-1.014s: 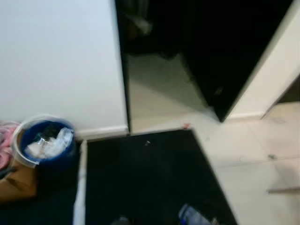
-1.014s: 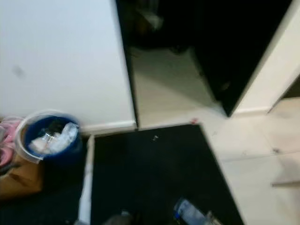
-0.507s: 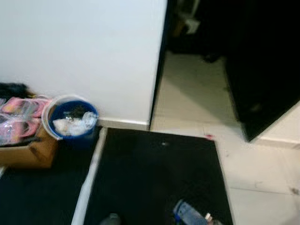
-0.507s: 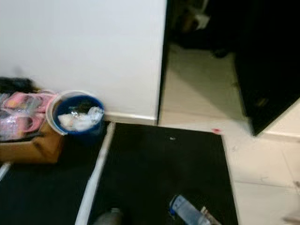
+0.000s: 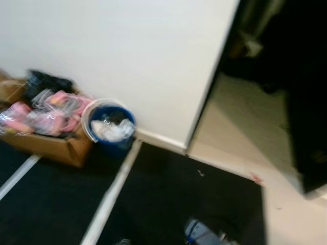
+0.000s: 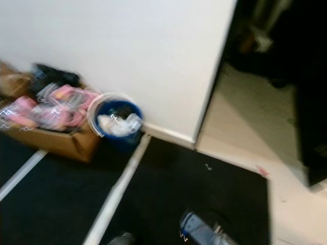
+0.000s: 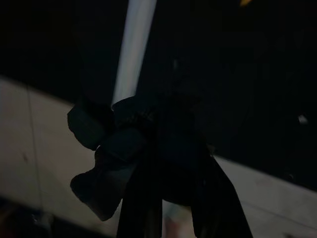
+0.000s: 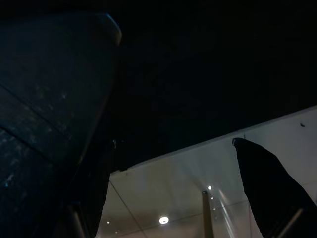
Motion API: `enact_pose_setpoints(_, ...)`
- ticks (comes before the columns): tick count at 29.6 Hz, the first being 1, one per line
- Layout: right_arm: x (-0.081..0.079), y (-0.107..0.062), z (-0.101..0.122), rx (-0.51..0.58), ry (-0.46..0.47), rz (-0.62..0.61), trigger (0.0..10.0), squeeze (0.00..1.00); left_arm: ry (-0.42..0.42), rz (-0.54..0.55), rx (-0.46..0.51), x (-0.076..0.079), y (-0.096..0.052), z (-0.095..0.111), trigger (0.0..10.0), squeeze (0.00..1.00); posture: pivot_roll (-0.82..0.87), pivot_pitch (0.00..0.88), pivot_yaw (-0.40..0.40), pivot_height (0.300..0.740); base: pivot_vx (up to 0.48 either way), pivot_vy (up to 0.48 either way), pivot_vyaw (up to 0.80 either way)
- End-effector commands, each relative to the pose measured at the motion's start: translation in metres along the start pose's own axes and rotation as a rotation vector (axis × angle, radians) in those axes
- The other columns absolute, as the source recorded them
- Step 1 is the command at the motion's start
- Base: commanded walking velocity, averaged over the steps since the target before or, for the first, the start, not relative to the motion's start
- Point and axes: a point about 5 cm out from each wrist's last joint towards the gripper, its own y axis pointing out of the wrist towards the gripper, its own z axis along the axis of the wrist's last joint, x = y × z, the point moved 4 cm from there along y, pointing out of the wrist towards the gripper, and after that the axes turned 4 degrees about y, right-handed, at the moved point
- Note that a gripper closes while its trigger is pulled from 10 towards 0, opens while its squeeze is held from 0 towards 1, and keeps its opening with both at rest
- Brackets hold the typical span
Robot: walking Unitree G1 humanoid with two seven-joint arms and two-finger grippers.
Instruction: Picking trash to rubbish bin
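Two left fingers (image 7: 148,198) clamped on dark crumpled trash (image 7: 124,148) — right fingers (image 8: 270,173) apart; blue bin (image 5: 109,127) well ahead.

A plain white wall (image 5: 127,56) ends at a corner beside a dark doorway (image 5: 286,61). Pale floor tiles (image 5: 240,127) run into the unlit room beyond. In front lies a black mat (image 5: 168,204) crossed by white stripes (image 5: 110,196). A white skirting board (image 5: 158,140) lines the wall's base.
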Motion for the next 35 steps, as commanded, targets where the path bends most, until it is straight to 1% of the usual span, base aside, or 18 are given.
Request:
enact_pose_setpoints(1,-0.014,0.002,-0.007,-0.024,0.002,0.047,10.0,0.00,-0.087,0.027,-0.002,-0.006,0.000,-0.001,10.0,0.00,0.15,0.148,-0.074,0.740,0.000,0.000,0.77)
enact_pose_setpoints(5,-0.014,0.002,-0.006,-0.024,0.000,0.050,10.0,0.00,-0.241,0.087,0.054,-0.025,0.000,0.019,10.0,0.00,0.15,0.150,-0.070,0.740,0.000,0.000,0.77)
enact_pose_setpoints(9,-0.015,0.002,-0.004,-0.023,0.003,0.057,10.0,0.00,-0.595,0.257,0.234,-0.087,-0.009,0.054,10.0,0.00,0.16,0.146,-0.069,0.740,0.000,0.000,0.77)
enact_pose_setpoints(10,-0.015,0.002,-0.004,-0.023,0.003,0.057,10.0,0.00,-0.595,0.257,0.234,-0.087,-0.009,0.054,10.0,0.00,0.16,0.146,-0.069,0.740,0.000,0.000,0.77)
enact_pose_setpoints(13,-0.015,0.002,-0.004,-0.022,0.003,0.060,10.0,0.00,-0.749,0.355,0.332,-0.122,-0.020,0.065,10.0,0.00,0.16,0.146,-0.069,0.740,0.000,0.000,0.77)
enact_pose_setpoints(15,-0.015,0.002,-0.003,-0.021,0.002,0.059,10.0,0.00,-0.903,0.533,0.505,-0.187,-0.049,0.078,10.0,0.00,0.16,0.143,-0.077,0.740,0.000,0.000,0.77)
enact_pose_setpoints(17,-0.014,0.002,-0.003,-0.020,0.000,0.057,10.0,0.00,-0.995,0.660,0.638,-0.231,-0.077,0.084,10.0,0.00,0.17,0.143,-0.079,0.740,0.000,0.000,0.77)
enact_pose_setpoints(19,-0.014,0.002,-0.003,-0.020,-0.001,0.056,10.0,0.00,-1.020,0.701,0.685,-0.244,-0.088,0.086,10.0,0.00,0.17,0.143,-0.079,0.740,0.000,0.000,0.77)
enact_pose_setpoints(22,-0.013,0.001,-0.003,-0.020,-0.008,0.053,10.0,0.00,-1.145,0.817,0.945,-0.296,-0.139,0.097,10.0,0.00,0.17,0.147,-0.084,0.740,0.000,0.000,0.77)
enact_pose_setpoints(23,-0.013,0.001,-0.003,-0.020,-0.008,0.053,10.0,0.00,-1.145,0.817,0.945,-0.296,-0.139,0.097,10.0,0.00,0.17,0.147,-0.084,0.740,0.000,0.000,0.77)
enact_pose_setpoints(24,-0.012,0.001,-0.003,-0.020,-0.011,0.053,10.0,0.00,-1.167,0.869,1.117,-0.322,-0.176,0.107,10.0,0.00,0.17,0.147,-0.084,0.740,0.000,0.000,0.77)
enact_pose_setpoints(25,-0.012,0.001,-0.003,-0.020,-0.011,0.053,10.0,0.00,-1.167,0.869,1.117,-0.322,-0.176,0.107,10.0,0.00,0.17,0.147,-0.084,0.740,0.000,0.000,0.77)
enact_pose_setpoints(27,-0.013,0.001,-0.004,-0.019,-0.010,0.056,10.0,0.00,-1.124,0.924,1.279,-0.340,-0.215,0.120,10.0,0.00,0.17,0.148,-0.083,0.740,0.000,0.000,0.77)
enact_pose_setpoints(28,-0.013,0.001,-0.004,-0.019,-0.010,0.056,10.0,0.00,-1.124,0.924,1.279,-0.340,-0.215,0.120,10.0,0.00,0.17,0.148,-0.083,0.740,0.000,0.000,0.77)
enact_pose_setpoints(30,-0.013,0.001,-0.004,-0.019,-0.008,0.060,10.0,0.00,-1.055,0.975,1.387,-0.349,-0.246,0.131,10.0,0.00,0.17,0.150,-0.078,0.740,0.000,0.000,0.77)
enact_pose_setpoints(31,-0.013,0.001,-0.004,-0.019,-0.008,0.060,10.0,0.00,-1.055,0.975,1.387,-0.349,-0.246,0.131,10.0,0.00,0.17,0.150,-0.078,0.740,0.000,0.000,0.77)
enact_pose_setpoints(34,-0.014,0.001,-0.005,-0.023,-0.003,0.065,10.0,0.00,-0.964,1.034,1.568,-0.351,-0.298,0.152,10.0,0.00,0.17,0.153,-0.076,0.740,0.000,0.000,0.77)
enact_pose_setpoints(35,-0.014,0.001,-0.005,-0.023,-0.003,0.065,10.0,0.00,-0.964,1.034,1.568,-0.351,-0.298,0.152,10.0,0.00,0.17,0.153,-0.076,0.740,0.000,0.000,0.77)
